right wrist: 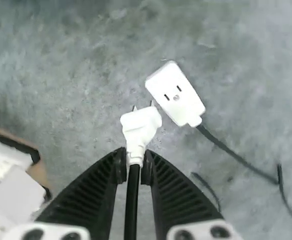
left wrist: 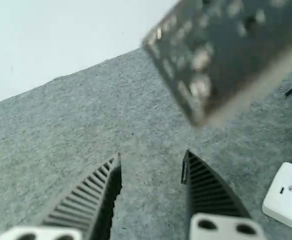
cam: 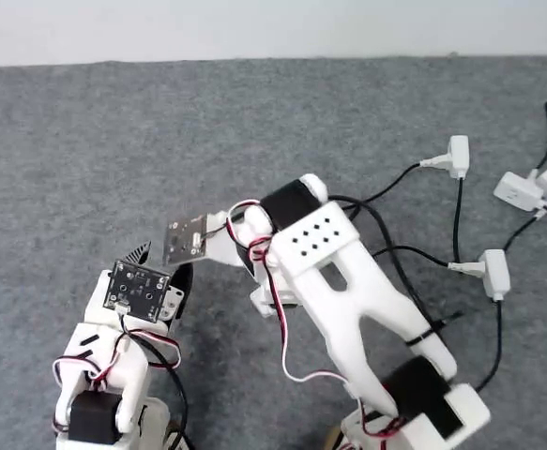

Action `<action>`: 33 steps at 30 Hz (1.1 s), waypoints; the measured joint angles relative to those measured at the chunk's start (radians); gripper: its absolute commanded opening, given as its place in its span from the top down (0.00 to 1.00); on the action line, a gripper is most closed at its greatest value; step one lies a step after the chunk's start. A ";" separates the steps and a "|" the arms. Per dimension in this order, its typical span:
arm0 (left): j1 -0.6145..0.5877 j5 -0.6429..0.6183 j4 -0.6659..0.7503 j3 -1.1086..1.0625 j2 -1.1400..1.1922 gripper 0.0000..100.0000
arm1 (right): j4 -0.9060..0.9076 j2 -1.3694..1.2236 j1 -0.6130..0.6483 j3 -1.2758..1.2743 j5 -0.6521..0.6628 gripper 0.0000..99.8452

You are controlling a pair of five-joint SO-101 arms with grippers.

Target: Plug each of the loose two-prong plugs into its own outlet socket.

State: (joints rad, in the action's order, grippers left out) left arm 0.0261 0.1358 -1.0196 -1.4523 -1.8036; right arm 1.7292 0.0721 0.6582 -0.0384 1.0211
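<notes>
Right gripper (right wrist: pixel 132 162) clamps white two-prong plug (right wrist: pixel 141 125), prongs just short of white block-shaped outlet socket (right wrist: pixel 175 94) on grey felt (right wrist: pixel 60 60). Insertion step: next needs prongs lined to slots, straight push. Left gripper (left wrist: pixel 151 172) released, empty.

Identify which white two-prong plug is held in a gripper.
The plug held in the right gripper, prongs toward the white outlet socket; the other plugs are already in outlet sockets on the grey mat.

White arms (cam: pixel 348 300) carry black servos (cam: pixel 289 202), red wires (cam: pixel 285 352), ribbed black gripper fingers (left wrist: pixel 206 185).
</notes>
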 measured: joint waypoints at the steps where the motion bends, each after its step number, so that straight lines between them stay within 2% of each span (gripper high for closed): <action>1: 0.000 0.000 0.000 0.000 0.000 0.80 | 0.000 -0.008 0.000 0.003 0.025 0.99; 4: 0.000 0.000 0.000 0.000 0.000 0.80 | 0.000 -0.040 0.000 0.015 0.083 0.99; 12: 0.002 0.000 0.014 -0.018 0.000 0.80 | -0.009 -0.178 -0.023 0.112 0.138 0.99; 21: 0.000 0.000 0.021 -0.021 0.000 0.80 | -0.009 -0.276 -0.048 0.193 0.175 0.99; 33: 0.000 0.000 0.021 -0.021 0.000 0.80 | -0.009 -0.284 -0.048 0.196 0.184 0.99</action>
State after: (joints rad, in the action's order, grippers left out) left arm 0.0261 0.1358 -0.9981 -1.4737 -1.8036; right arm 1.7200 -0.2117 0.6107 0.1580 1.2052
